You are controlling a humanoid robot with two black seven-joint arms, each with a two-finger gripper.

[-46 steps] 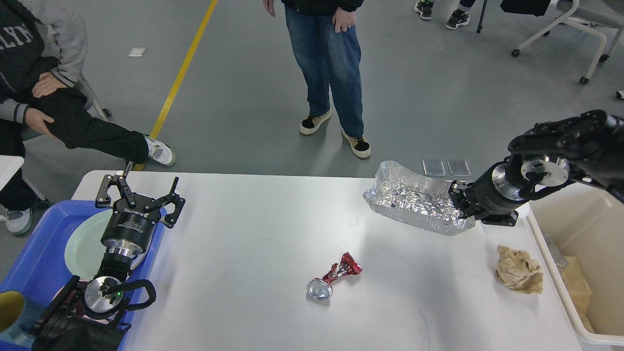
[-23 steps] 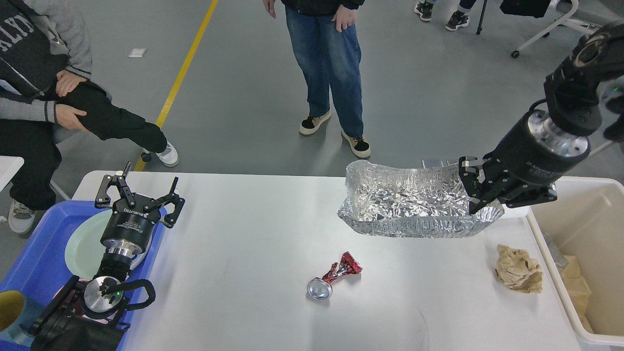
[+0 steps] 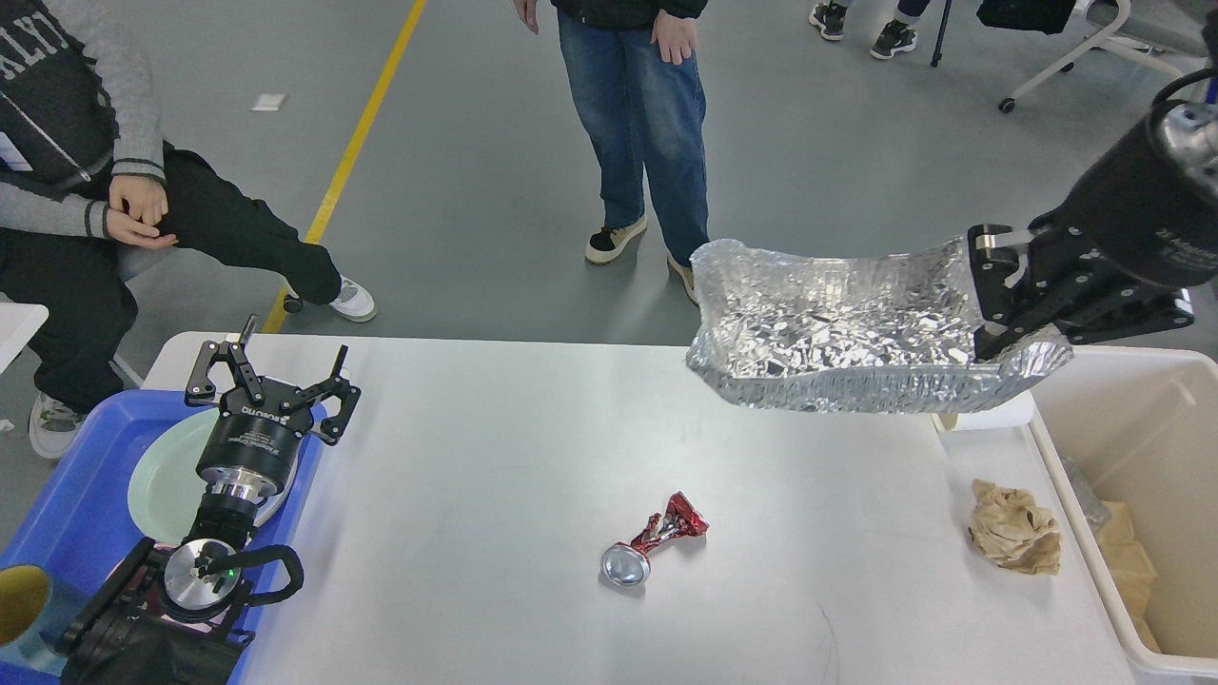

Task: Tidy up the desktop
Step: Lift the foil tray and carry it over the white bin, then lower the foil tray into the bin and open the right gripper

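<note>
The white-grey desktop [image 3: 495,495] fills the lower middle of the head view. A crumpled foil tray [image 3: 847,333] hangs in the air above its back right corner, and my right gripper [image 3: 999,300] is shut on the tray's right rim. A crushed red can [image 3: 655,539] lies near the middle front of the desktop. A crumpled brown paper wad [image 3: 1014,538] lies at the right. My left gripper [image 3: 273,373] stands open over the left edge, nothing between its fingers.
A blue tray [image 3: 67,495] at the left holds a pale green plate [image 3: 166,476] and a yellow cup [image 3: 19,604]. A cream bin [image 3: 1142,447] with scraps stands at the right. A person stands behind the desktop; another sits at the far left.
My right gripper has lifted the foil tray off the desktop and carried it up and to the right. The left arm has not moved. The seated person shifted a leg.
</note>
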